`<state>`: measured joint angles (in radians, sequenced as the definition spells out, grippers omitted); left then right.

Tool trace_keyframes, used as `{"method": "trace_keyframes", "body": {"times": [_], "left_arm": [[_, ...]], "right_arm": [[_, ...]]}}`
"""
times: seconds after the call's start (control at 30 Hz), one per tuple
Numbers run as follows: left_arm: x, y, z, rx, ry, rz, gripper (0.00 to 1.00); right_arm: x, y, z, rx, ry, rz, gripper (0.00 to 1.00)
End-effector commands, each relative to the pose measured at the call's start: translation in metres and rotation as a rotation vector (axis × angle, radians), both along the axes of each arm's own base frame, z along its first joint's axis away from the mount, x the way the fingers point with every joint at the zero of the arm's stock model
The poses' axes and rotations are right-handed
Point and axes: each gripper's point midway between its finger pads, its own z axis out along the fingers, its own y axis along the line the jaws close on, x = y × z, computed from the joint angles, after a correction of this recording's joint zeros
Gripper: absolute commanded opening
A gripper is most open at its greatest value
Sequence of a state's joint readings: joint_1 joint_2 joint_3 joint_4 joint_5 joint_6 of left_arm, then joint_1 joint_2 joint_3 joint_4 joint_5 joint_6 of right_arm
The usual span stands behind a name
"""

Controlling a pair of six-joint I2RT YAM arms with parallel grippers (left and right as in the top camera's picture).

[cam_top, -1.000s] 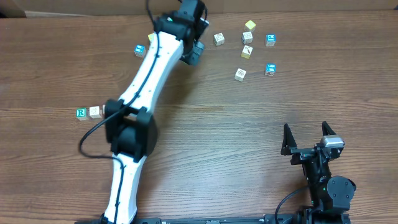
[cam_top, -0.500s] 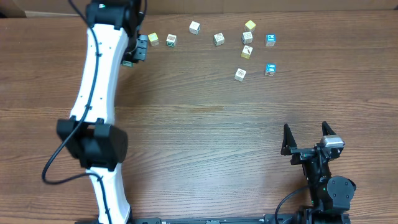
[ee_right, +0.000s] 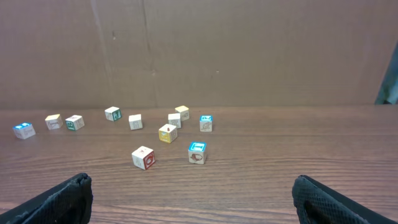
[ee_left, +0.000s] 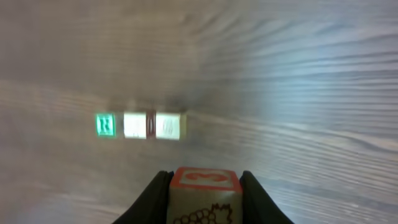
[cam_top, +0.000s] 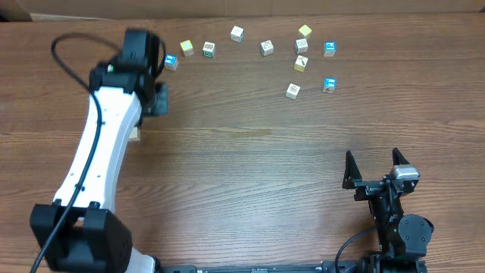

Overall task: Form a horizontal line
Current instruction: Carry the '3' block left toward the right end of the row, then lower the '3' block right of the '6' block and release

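Note:
In the left wrist view, a row of three tiny cubes lies on the table: a green "R" cube point(ee_left: 105, 124) at the left, then two whitish cubes point(ee_left: 134, 125) point(ee_left: 168, 126). My left gripper point(ee_left: 204, 182) is shut on a wooden cube with a red-framed top face point(ee_left: 205, 198), held above the table short of the row's right end. In the overhead view the left gripper point(cam_top: 157, 98) is at the back left, and the arm hides the row except one cube's edge point(cam_top: 135, 135). My right gripper point(cam_top: 373, 170) is open and empty at the front right.
Several loose cubes lie along the table's back: a blue-faced one point(cam_top: 170, 62), a yellow one point(cam_top: 186, 48), whitish ones point(cam_top: 237, 32) point(cam_top: 266, 47) point(cam_top: 292, 90), and more blue point(cam_top: 329, 84) and yellow point(cam_top: 305, 31) ones. They also show far off in the right wrist view point(ee_right: 142, 157).
My left arm has swung from the back middle to the left, and the gripper has come forward towards the row. The right arm has not moved.

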<state>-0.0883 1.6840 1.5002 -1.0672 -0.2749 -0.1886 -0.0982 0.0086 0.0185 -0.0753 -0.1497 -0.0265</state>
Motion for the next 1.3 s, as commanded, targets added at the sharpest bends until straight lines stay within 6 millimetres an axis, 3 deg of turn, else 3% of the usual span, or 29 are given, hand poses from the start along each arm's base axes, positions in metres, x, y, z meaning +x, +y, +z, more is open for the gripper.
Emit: {"method": "trace_keyframes", "body": {"times": [0.0,0.23,0.83,1.0,1.27], "left_arm": [[-0.013,0.019,-0.026,-0.011,-0.002,0.127,0.04],[-0.001,0.01,-0.078,-0.112,-0.063,0.154,0.04],[-0.001,0.01,-0.147,-0.069,0.069,-0.025,0.04],[0.003,0.007,-0.152,-0.083,0.065,-0.036,0.04],[0.004,0.026,-0.151,-0.088,0.054,0.006,0.04]], "right_arm": [[0.0,-0.001,-0.003,-0.005,0.0,-0.002,1.0],[0.0,-0.001,-0.003,-0.005,0.0,-0.002,1.0],[0.0,-0.001,-0.003,-0.004,0.0,-0.002,1.0],[0.0,-0.001,-0.003,-0.005,0.0,-0.002,1.0],[0.0,-0.001,-0.003,-0.005,0.0,-0.002,1.0]]}}
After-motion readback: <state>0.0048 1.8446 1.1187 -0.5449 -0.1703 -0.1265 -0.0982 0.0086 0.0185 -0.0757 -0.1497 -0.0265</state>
